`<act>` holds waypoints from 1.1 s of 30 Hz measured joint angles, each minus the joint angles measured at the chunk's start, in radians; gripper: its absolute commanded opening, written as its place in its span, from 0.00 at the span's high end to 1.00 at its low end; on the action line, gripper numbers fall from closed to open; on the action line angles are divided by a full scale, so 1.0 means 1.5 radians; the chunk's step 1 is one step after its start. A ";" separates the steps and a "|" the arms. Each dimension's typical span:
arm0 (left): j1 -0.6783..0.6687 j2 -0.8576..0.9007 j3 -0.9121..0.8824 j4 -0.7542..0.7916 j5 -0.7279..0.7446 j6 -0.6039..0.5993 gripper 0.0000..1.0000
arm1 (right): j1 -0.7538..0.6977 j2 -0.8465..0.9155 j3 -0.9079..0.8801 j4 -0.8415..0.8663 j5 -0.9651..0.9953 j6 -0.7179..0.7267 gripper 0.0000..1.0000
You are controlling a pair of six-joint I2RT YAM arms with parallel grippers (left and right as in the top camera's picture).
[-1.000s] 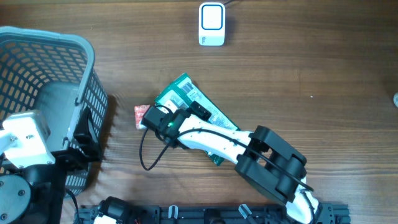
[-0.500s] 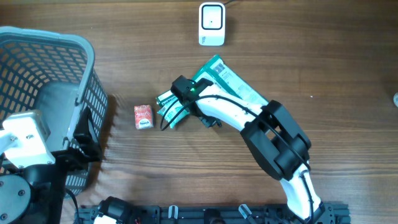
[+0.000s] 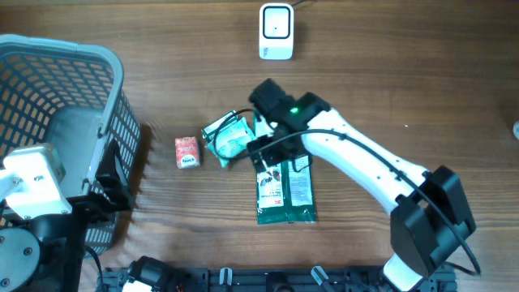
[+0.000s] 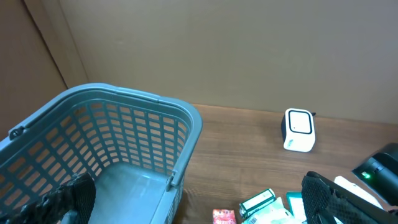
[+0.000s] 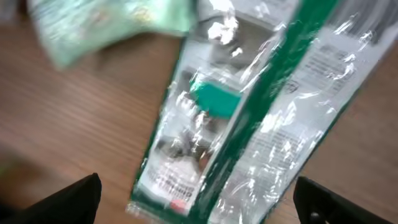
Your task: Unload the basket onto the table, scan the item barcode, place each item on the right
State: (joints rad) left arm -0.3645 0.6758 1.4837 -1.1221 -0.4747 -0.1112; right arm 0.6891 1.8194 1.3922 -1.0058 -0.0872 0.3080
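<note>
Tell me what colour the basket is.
The basket is blue-grey, with latticed walls; the left wrist view shows it best.

Frame blurred. Shiny green-and-clear packet (image 5: 249,118) lies flat on the wood bench (image 5: 62,137), slanting from lower left to upper right. Pale packet (image 5: 106,25) at top left, beside it. Dark fingers (image 5: 68,202) in both bottom corners, wide apart.
</note>
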 measured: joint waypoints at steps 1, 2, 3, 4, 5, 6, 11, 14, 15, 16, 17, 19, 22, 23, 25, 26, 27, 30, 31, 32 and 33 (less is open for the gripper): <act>0.000 0.000 0.000 0.000 0.000 0.000 0.00 | -0.012 0.000 -0.030 0.037 0.006 0.012 0.00; 0.000 0.000 0.000 -0.001 0.000 0.000 0.00 | -0.020 0.000 -0.062 0.076 0.008 0.021 0.00; 0.000 0.000 0.000 0.000 0.000 0.000 0.00 | -0.027 0.000 -0.103 0.110 0.008 0.049 0.00; 0.000 0.000 0.000 0.000 0.000 0.000 0.00 | -0.031 0.000 -0.120 0.120 0.006 0.063 0.00; 0.000 0.000 0.000 0.000 0.000 0.000 0.00 | -0.044 0.000 -0.135 0.124 -0.002 0.083 0.00; 0.000 0.000 0.000 0.000 0.000 0.000 0.00 | -0.063 0.000 -0.140 0.128 -0.007 0.097 0.00; 0.000 0.000 0.000 0.000 0.000 0.000 0.00 | -0.125 0.022 -0.140 0.138 -0.035 0.113 0.00; 0.000 0.000 0.000 0.000 0.000 0.000 0.00 | -0.110 0.084 -0.111 0.128 -0.077 0.106 0.33; 0.000 0.000 0.000 -0.001 0.000 0.000 0.00 | -0.108 0.097 -0.099 0.115 -0.076 0.106 0.87; 0.000 0.000 0.000 0.000 0.000 0.000 0.00 | -0.107 0.109 -0.091 0.103 -0.069 0.109 0.96; 0.000 0.000 0.000 0.000 0.000 0.000 0.00 | -0.107 0.128 -0.076 0.086 -0.059 0.119 0.95; 0.000 0.000 0.000 0.000 0.000 0.000 0.00 | -0.107 0.150 -0.060 0.090 -0.095 0.125 0.96; 0.000 0.000 0.000 -0.001 0.000 0.000 0.00 | -0.107 0.157 -0.043 0.072 -0.099 0.123 0.95; 0.000 0.000 0.000 -0.001 0.000 0.000 0.00 | -0.105 0.153 -0.037 0.063 -0.092 0.115 0.95; 0.000 0.000 0.000 -0.001 0.000 0.000 0.00 | -0.095 0.137 -0.040 0.057 -0.065 0.098 0.95; 0.000 0.000 0.000 -0.001 0.000 0.000 0.00 | -0.091 0.113 -0.053 0.054 -0.043 0.087 0.95; 0.000 0.000 0.000 0.000 0.000 0.000 0.00 | -0.090 0.070 -0.067 0.053 -0.023 0.071 0.95; 0.000 0.000 0.000 0.000 0.000 0.000 0.00 | -0.090 -0.042 -0.069 0.070 0.055 0.053 0.95; 0.000 0.000 0.000 0.000 0.000 0.000 0.00 | -0.090 -0.092 -0.068 0.071 0.105 0.056 0.96; 0.000 0.000 0.000 0.000 0.000 0.000 0.00 | -0.090 -0.111 -0.068 0.073 0.158 0.066 0.96; 0.000 0.000 0.000 0.000 0.000 0.000 0.00 | -0.090 -0.117 -0.068 0.072 0.226 0.078 0.95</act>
State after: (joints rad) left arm -0.3645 0.6758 1.4837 -1.1225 -0.4747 -0.1112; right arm 0.5537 1.6440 1.2900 -0.8974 0.2520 0.4248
